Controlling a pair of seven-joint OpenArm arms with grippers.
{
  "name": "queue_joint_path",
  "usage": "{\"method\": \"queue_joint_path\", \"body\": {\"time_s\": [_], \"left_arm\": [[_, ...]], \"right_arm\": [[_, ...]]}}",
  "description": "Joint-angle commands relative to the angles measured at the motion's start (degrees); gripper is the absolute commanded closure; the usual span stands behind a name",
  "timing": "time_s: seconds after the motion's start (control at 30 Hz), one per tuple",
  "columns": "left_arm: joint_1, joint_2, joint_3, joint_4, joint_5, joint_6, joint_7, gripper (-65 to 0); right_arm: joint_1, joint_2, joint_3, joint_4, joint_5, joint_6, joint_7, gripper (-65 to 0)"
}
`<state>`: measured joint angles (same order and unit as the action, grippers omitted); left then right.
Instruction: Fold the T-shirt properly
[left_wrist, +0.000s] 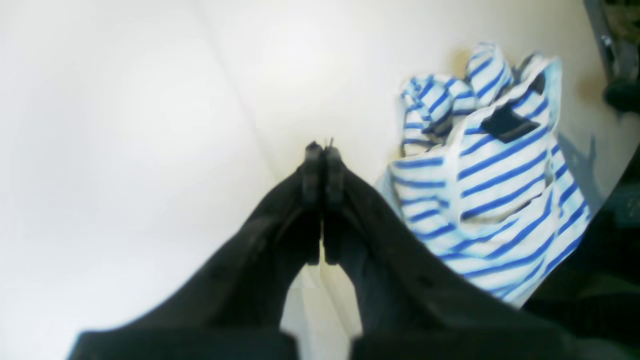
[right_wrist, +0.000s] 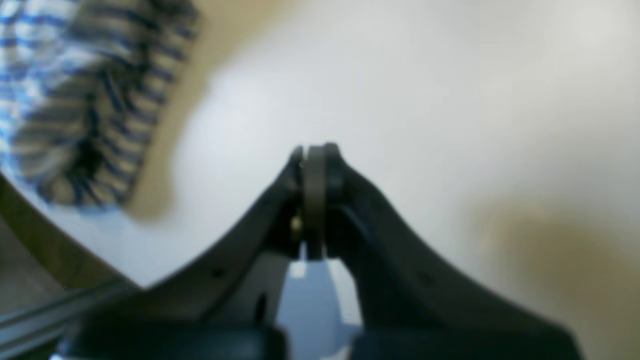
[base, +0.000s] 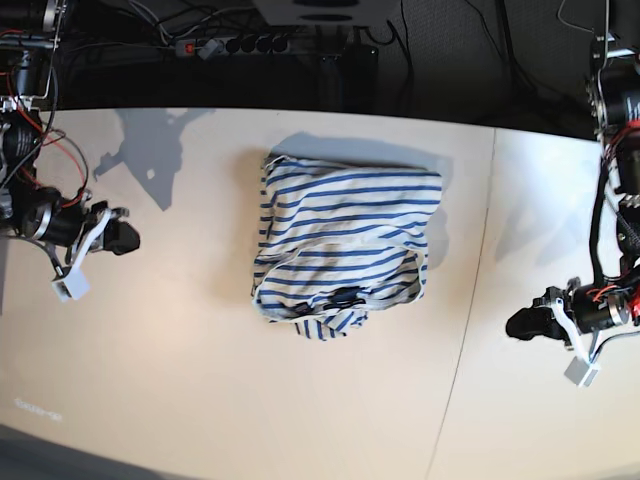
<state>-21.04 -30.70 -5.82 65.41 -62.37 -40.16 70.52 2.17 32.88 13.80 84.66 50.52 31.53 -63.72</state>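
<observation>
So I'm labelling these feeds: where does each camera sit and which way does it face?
Left wrist: on the left arm, looking past the shut left gripper at the T-shirt.
Right wrist: on the right arm, past the shut right gripper at the table.
Base: overhead, facing down; both arms at the edges.
All three share the T-shirt.

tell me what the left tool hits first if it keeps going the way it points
Probably the table: in the left wrist view the shut left tool points at the bare table, with the T-shirt off to the side. Height is unclear.
</observation>
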Motion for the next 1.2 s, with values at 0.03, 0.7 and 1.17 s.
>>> {"method": "queue_joint_path", "body": {"time_s": [0.03,0.7,1.17], "left_arm": [[3.0,-1.8,-4.3,2.6,-2.8,0.2,0.3,0.0],[52.7,5.1,-26.4,20.7,8.5,0.2,-11.2,0.0],[48.4,10.9,-3.1,-3.6,41.6,7.1,-40.1,0.0]], "right_arm": [[-3.7,1.7,2.9,2.8,1.1,2.4,0.4,0.0],[-41.1,-2.7,10.2,14.5,2.2,2.4,1.0,0.0],[-40.5,-14.7,9.7,-12.6,-15.3,1.2,18.1,0.0]]}}
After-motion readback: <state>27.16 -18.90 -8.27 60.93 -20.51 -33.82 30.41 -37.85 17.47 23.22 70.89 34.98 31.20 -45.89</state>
